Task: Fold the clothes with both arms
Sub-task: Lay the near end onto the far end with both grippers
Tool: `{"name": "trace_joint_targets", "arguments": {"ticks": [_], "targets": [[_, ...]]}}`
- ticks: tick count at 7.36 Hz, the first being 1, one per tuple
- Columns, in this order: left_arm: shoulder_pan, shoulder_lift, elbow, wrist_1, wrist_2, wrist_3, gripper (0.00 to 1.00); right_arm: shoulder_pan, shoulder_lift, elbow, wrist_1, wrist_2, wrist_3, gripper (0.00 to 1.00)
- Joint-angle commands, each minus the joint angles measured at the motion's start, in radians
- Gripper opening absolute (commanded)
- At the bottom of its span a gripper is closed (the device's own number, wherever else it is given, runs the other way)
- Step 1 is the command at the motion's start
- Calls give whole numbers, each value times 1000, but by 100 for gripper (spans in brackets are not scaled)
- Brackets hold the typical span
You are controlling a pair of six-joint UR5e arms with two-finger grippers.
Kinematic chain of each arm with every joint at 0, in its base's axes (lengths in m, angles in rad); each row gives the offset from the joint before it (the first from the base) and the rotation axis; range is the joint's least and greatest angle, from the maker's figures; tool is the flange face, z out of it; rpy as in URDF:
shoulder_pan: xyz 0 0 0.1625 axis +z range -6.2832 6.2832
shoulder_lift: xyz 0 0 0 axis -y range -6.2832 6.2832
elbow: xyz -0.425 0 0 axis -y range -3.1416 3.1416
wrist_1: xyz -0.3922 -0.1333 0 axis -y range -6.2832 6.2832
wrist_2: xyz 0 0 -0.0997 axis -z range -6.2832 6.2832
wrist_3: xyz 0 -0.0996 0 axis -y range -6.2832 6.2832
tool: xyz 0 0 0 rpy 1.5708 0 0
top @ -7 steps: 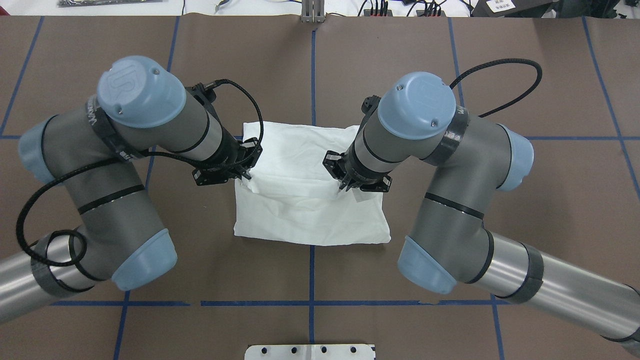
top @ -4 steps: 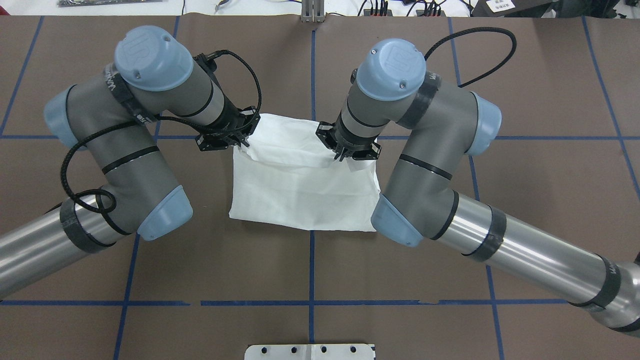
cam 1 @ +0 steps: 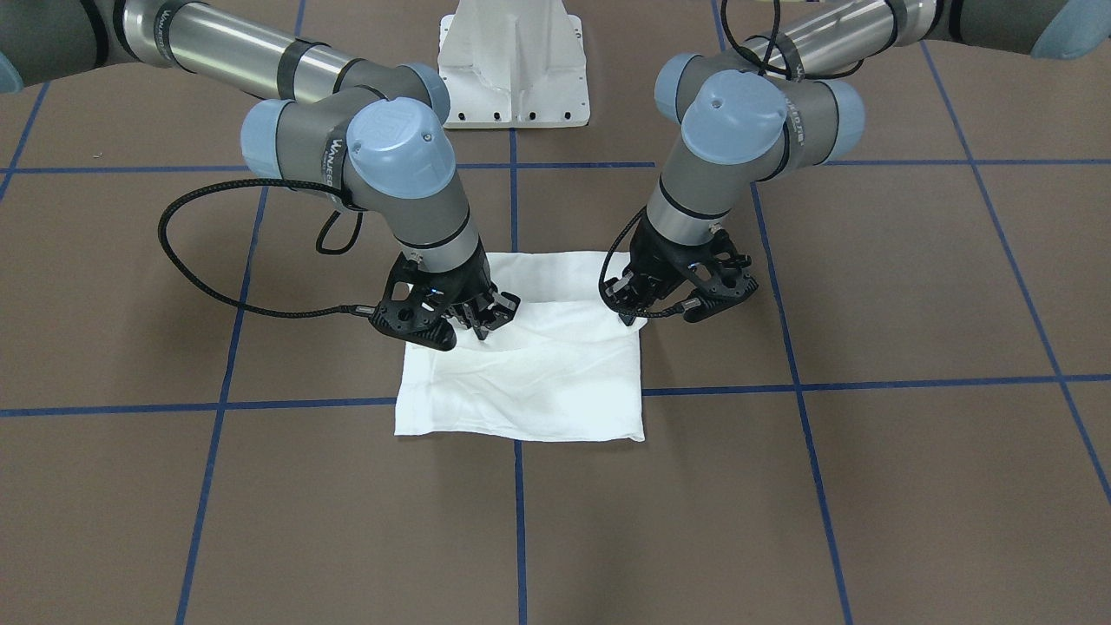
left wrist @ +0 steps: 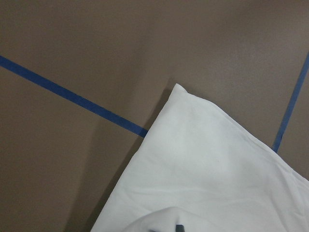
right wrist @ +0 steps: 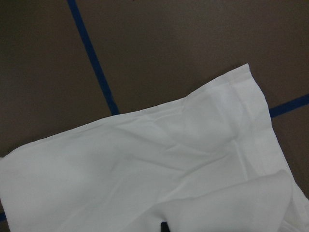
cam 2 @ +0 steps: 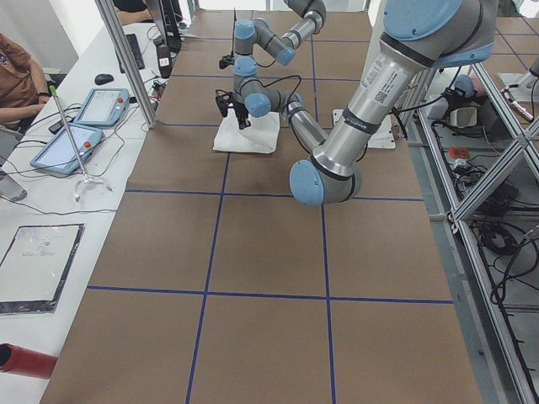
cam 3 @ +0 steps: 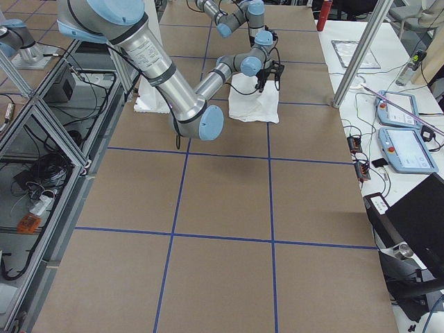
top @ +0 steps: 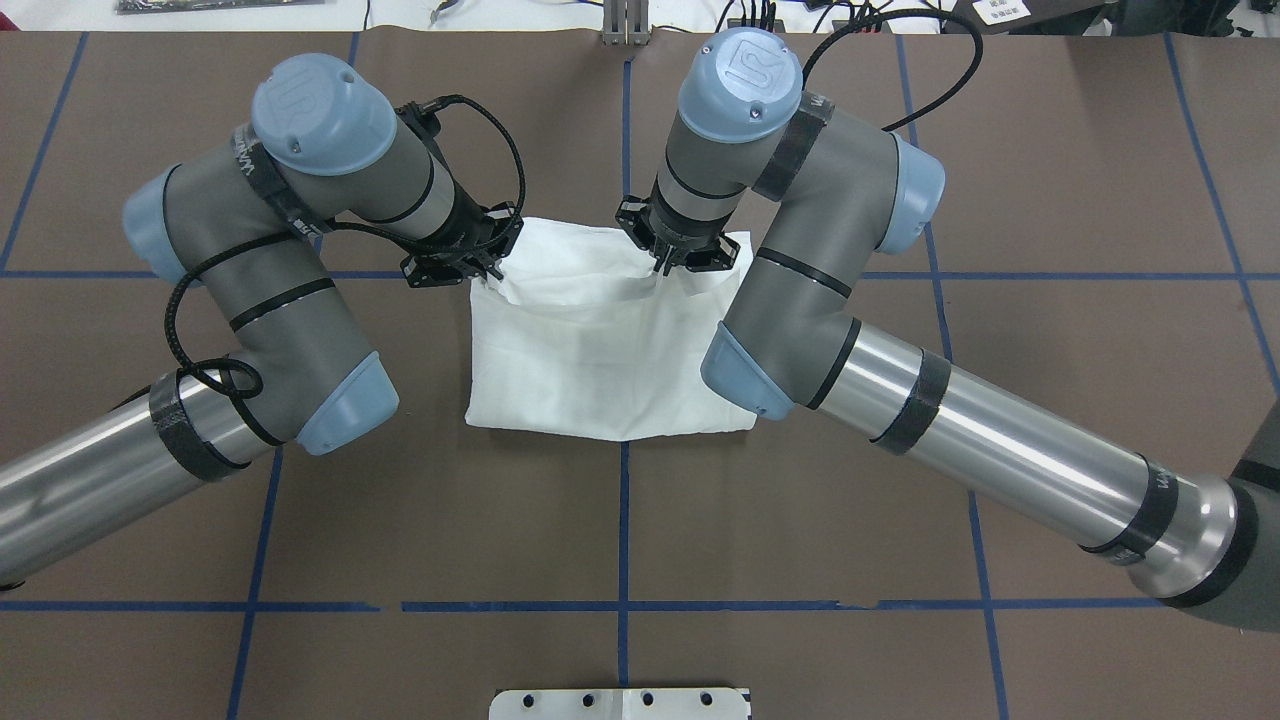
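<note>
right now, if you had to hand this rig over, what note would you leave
Left gripper: jaws shut on the T-shirt, pinching a raised layer at its left side, near the far edge.
Right gripper: jaws shut on the same layer, further right.
T-shirt: white rectangle at the middle of the table, wrinkled between the two grips.
Done: shirt already folded to a rectangle.
Left: probably lay the held layer down at the far edge, open both, withdraw.

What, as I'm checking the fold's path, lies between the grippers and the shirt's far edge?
Nothing visible. The left gripper and right gripper pinch the shirt; only bare shirt lies ahead of them.
</note>
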Motion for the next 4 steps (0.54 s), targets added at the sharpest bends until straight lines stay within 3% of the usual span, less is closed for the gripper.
{"name": "trace_joint_targets", "arguments": {"ticks": [1, 2, 3, 4], "targets": [[0, -8, 39, -38, 1, -5, 0, 5, 18, -54, 25, -1, 4, 0], [0, -8, 56, -64, 4, -15, 40, 4, 17, -61, 28, -4, 4, 99], [0, -12, 56, -66, 7, -14, 99, 5, 18, -63, 42, -4, 9, 100], [-6, -12, 56, -58, 9, -14, 100, 7, 18, -64, 51, -1, 9, 100]]}}
